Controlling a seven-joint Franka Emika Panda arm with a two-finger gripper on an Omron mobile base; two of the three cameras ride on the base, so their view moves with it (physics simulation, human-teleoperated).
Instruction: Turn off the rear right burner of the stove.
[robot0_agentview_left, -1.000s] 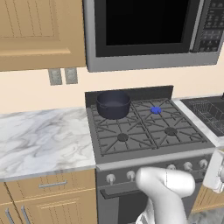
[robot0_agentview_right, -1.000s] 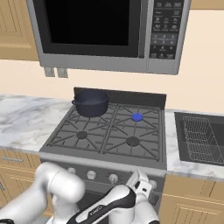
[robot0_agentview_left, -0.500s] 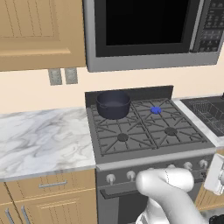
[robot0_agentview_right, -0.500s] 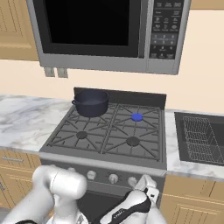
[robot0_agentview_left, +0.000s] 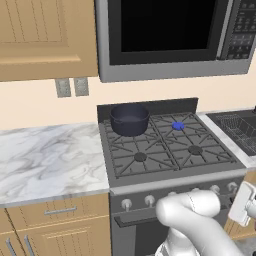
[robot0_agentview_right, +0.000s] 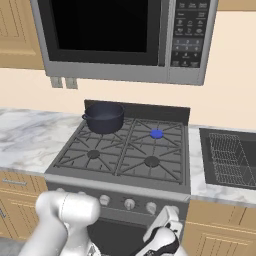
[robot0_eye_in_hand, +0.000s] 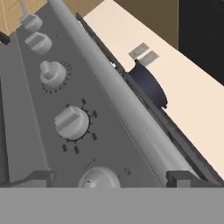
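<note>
I see the rear right burner (robot0_agentview_left: 178, 126) showing its blue flame at the back right of the stove (robot0_agentview_right: 120, 187), beside a dark pot (robot0_agentview_left: 130, 119) on the rear left grate. My fingers (robot0_eye_in_hand: 111, 178) sit apart (tips flanking a knob (robot0_eye_in_hand: 96, 178)) at the front panel.

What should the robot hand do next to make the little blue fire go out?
Probably ease the gripper forward onto the knob right between its fingertips. The rear right burner shows a blue flame, so it is on. The hand sits low at the stove front, and its fingertips stand wide on either side of that knob, gripping nothing yet.
</note>
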